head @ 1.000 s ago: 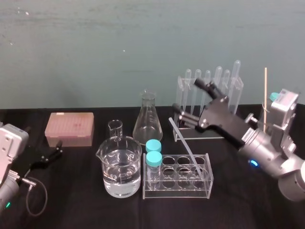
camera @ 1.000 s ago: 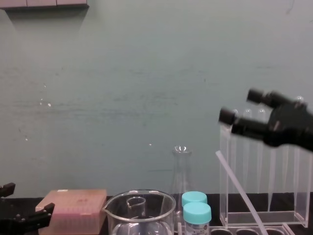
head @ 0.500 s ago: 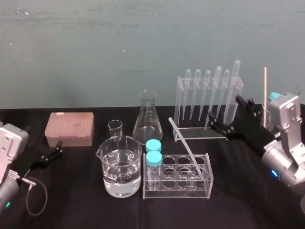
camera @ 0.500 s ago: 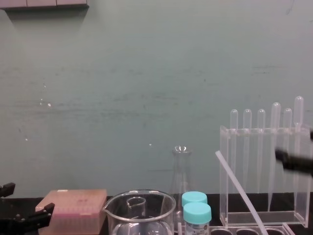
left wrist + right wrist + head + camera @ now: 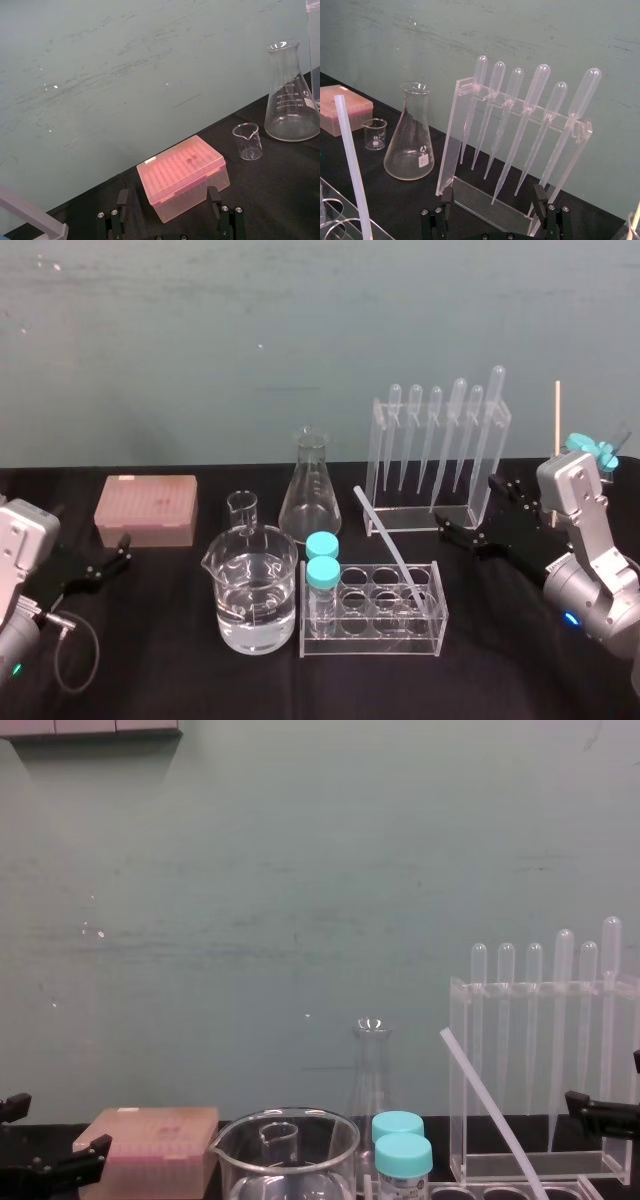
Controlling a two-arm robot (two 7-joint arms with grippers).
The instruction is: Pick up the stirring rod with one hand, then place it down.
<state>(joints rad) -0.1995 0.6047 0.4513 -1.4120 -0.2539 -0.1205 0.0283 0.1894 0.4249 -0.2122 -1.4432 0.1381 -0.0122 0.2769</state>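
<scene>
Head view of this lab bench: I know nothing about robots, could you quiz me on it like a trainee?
1. True or false: the right claw is gripping the stirring rod.
2. How many pipettes hang in the tall stand?
3. The stirring rod is: A lying flat, B leaning in the tube rack, C standing upright.
Key: 1 false, it is open, like the parked left claw; 2 six; 3 B.

The head camera looks down from high up at the black table (image 5: 180,680), facing the green wall (image 5: 300,320). The chest camera sits low and looks flat across it. The left wrist camera is close to the pink box (image 5: 182,175) by the left edge. The right wrist camera is close to the pipette rack (image 5: 450,145) by the back edge. All four see the flask (image 5: 309,495).
</scene>
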